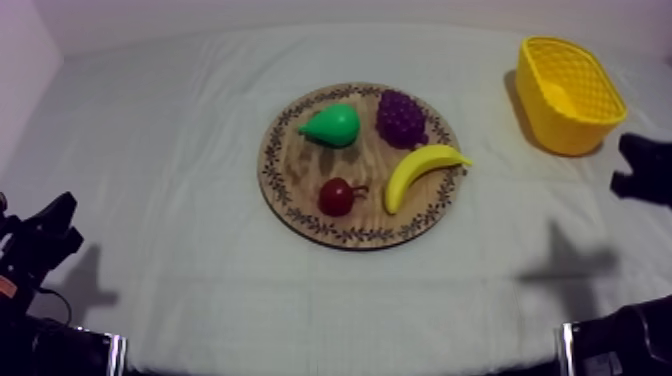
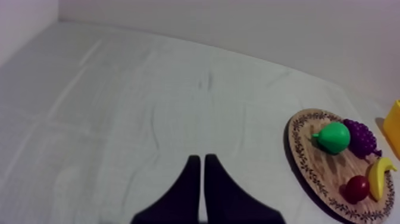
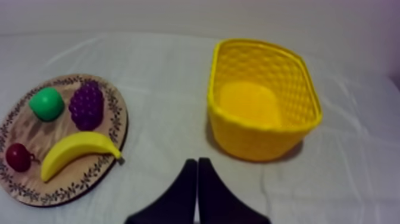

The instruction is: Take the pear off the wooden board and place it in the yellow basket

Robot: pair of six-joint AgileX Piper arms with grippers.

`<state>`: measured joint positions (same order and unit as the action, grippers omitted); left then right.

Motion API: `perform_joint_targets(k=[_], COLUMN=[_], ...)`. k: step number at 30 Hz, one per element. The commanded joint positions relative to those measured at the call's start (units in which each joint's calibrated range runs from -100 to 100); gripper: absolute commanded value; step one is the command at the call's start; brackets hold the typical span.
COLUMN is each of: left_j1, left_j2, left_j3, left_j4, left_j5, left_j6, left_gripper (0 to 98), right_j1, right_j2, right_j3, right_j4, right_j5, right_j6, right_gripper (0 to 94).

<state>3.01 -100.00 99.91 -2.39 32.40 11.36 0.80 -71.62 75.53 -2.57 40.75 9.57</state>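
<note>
With left fingers (image 2: 187,192) and right fingers (image 3: 183,193) pressed together, we risk shoving the rounded pear (image 1: 332,124) into the grapes (image 1: 401,117) just beside it.

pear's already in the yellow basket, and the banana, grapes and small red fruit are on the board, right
Not quite: the pear is not in the yellow basket, which holds nothing. It lies on the wooden board beside the grapes. The banana and the small red fruit are on the board, as you said. The right wrist view shows this.
</note>
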Motion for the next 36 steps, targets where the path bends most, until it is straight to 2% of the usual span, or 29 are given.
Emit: perform_joint_targets(k=[1, 7, 11, 20, 26, 33, 36], left_j1=[0.0, 0.0, 0.0, 0.0, 0.0, 0.0, 0.0], left_j2=[0.0, 0.0, 0.0, 0.0, 0.0, 0.0, 0.0], left_j3=[0.0, 0.0, 0.0, 0.0, 0.0, 0.0, 0.0], left_j4=[-0.02, -0.02, -0.02, -0.02, -0.02, -0.02, -0.02], left_j5=[0.0, 0.0, 0.0, 0.0, 0.0, 0.0, 0.0], left_j6=[0.0, 0.0, 0.0, 0.0, 0.0, 0.0, 0.0], left_gripper=[0.1, 0.1, 0.1, 0.1, 0.1, 0.1, 0.1], right_j1=[-0.2, -3.6, -5.4, -11.5, -14.0, -17.7, -18.8], right_j2=[11.5, 26.5, 36.1, 52.8, 62.5, 73.5, 77.5], right_j3=[-17.4, -36.5, -45.5, -54.9, -60.8, -68.0, -70.9], right_j4=[-2.6, -4.7, -7.2, -10.8, -12.6, -11.7, -11.3], right_j5=[3.4, 11.0, 16.0, 19.5, 25.1, 28.4, 29.5], right_j6=[2.2, 5.3, 9.1, 17.4, 23.3, 26.1, 26.7], right_gripper=[0.3, 0.4, 0.4, 0.5, 0.5, 3.9, 9.2])
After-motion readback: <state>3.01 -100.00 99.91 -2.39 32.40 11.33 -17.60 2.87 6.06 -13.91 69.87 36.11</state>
